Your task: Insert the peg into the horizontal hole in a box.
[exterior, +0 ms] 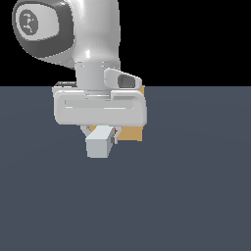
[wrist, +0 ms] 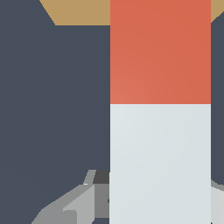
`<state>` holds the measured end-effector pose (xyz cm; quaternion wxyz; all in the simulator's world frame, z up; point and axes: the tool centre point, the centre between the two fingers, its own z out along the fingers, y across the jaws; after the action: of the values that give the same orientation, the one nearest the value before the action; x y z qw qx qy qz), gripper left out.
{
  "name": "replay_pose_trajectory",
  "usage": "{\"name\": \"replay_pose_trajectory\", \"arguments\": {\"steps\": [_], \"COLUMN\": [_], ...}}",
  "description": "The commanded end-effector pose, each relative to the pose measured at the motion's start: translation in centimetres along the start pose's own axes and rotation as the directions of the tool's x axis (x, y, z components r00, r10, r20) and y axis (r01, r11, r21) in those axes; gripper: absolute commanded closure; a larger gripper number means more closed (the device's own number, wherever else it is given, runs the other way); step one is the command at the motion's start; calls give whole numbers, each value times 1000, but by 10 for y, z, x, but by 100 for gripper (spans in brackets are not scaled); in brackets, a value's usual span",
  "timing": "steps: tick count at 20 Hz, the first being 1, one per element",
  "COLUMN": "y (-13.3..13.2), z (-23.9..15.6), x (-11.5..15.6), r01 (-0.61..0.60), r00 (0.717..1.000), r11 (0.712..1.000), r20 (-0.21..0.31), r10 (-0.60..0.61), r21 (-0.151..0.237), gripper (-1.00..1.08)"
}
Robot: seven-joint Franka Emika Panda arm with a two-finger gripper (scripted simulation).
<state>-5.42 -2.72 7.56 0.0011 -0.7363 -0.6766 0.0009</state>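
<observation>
My gripper (exterior: 101, 131) is shut on the peg (exterior: 98, 143) and holds it level above the floor. The peg's pale grey-white end faces the exterior camera. In the wrist view the peg (wrist: 160, 144) runs lengthwise, and its orange-red end section (wrist: 160, 52) points at the tan box (wrist: 78, 11) and reaches its edge in the picture. In the exterior view the box (exterior: 131, 133) stands right behind the gripper and is mostly covered by the hand. The hole is hidden in both views. A grey finger (wrist: 74, 205) shows on each side of the peg.
The dark grey-blue floor (exterior: 186, 196) spreads all around the box and arm. The white arm and hand (exterior: 100, 105) block most of the box in the exterior view.
</observation>
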Motion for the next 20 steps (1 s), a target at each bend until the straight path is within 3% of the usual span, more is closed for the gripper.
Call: {"name": "replay_pose_trajectory", "arguments": {"steps": [1,6,15,20], "y": [1,0,0,1], "z": [-1,-1,-2,-2], "x": [1,18,84,104], "r01": [0,0,0,0], "r00": [1000,1000,1000,1000], "r11": [1000,1000,1000,1000], "r20": [0,0,-1,-1], "r10": [0,0,0,0], "r21": [-2,-3,-5,-5], "gripper": [108,108,108,108]}}
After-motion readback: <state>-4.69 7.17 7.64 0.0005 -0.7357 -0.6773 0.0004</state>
